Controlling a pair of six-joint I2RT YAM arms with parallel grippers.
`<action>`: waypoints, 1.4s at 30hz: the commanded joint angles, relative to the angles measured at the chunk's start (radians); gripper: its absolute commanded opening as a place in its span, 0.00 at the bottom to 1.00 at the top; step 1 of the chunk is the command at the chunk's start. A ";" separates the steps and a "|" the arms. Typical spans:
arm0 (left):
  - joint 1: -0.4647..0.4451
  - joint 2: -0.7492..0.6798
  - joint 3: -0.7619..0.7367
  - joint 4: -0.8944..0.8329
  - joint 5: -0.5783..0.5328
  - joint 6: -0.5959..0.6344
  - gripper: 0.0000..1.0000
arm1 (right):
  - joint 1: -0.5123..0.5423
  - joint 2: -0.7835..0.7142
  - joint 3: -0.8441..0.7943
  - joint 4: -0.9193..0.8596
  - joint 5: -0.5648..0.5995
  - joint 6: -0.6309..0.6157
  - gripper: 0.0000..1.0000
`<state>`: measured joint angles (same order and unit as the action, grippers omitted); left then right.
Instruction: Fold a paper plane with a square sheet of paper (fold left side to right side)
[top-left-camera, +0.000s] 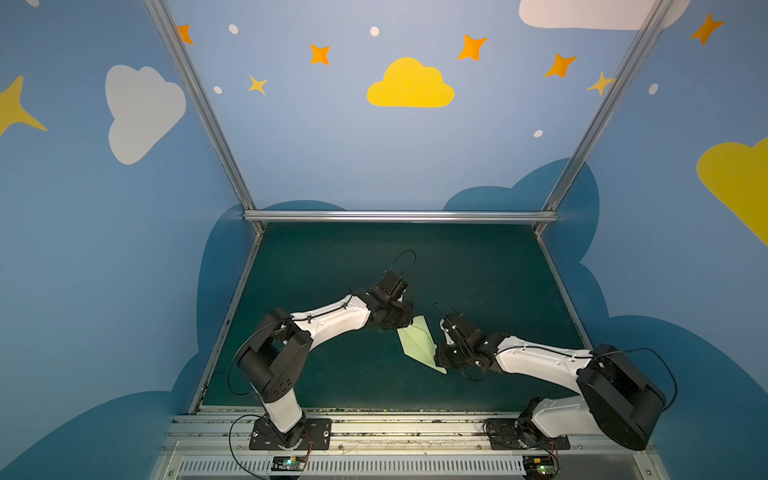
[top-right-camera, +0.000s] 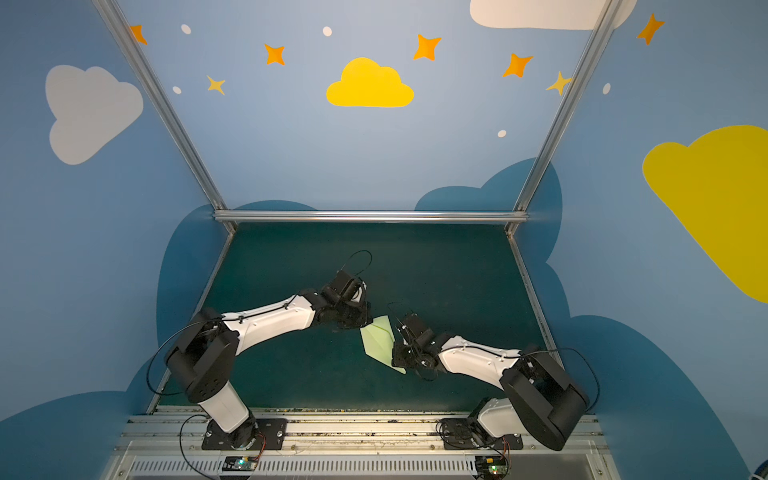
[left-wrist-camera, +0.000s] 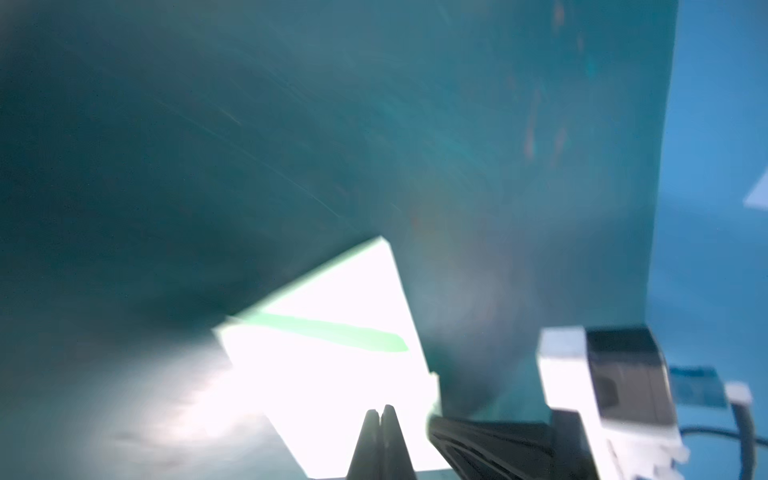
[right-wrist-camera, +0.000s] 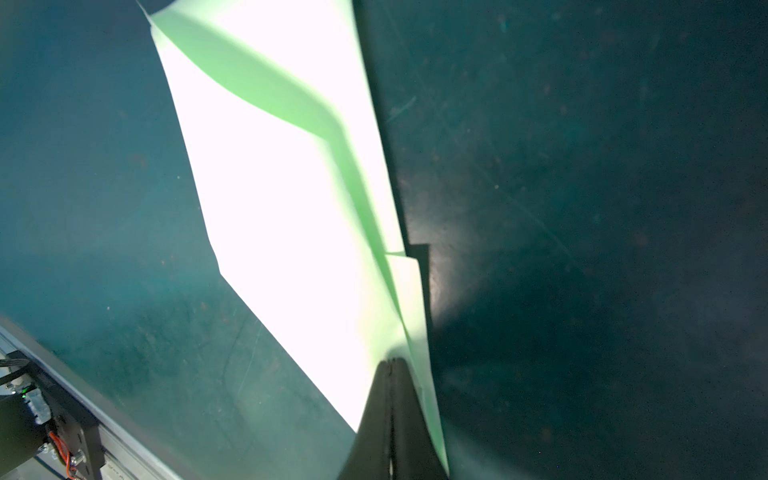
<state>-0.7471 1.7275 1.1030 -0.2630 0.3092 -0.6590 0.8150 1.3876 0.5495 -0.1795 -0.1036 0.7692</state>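
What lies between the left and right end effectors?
Only the paper plane, lying on the mat. Both top views show it.

White-shelled arms (top-left-camera: 332, 320) with black joints and thin black cables — each on a black bolted base plate (top-left-camera: 291, 434).

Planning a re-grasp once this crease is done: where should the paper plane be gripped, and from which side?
Likely the raised flap along the paper plane's long edge, nearest the right gripper. The rest lies flat on the mat, giving jaws no purchase, while that flap stands up and casts a shadow. Come in low from the right, jaws straddling the flap.
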 joint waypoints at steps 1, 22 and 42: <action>-0.033 0.058 0.010 0.053 0.038 -0.064 0.04 | 0.006 0.056 -0.064 -0.104 0.013 -0.018 0.00; -0.092 0.240 -0.019 0.011 -0.036 -0.152 0.04 | 0.061 -0.011 -0.060 -0.215 0.067 -0.030 0.00; -0.089 0.233 -0.076 0.026 -0.045 -0.156 0.04 | 0.104 -0.127 -0.155 -0.283 0.082 0.074 0.00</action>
<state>-0.8398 1.9095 1.0756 -0.1192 0.3313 -0.8204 0.9039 1.2358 0.4599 -0.2497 -0.0261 0.8108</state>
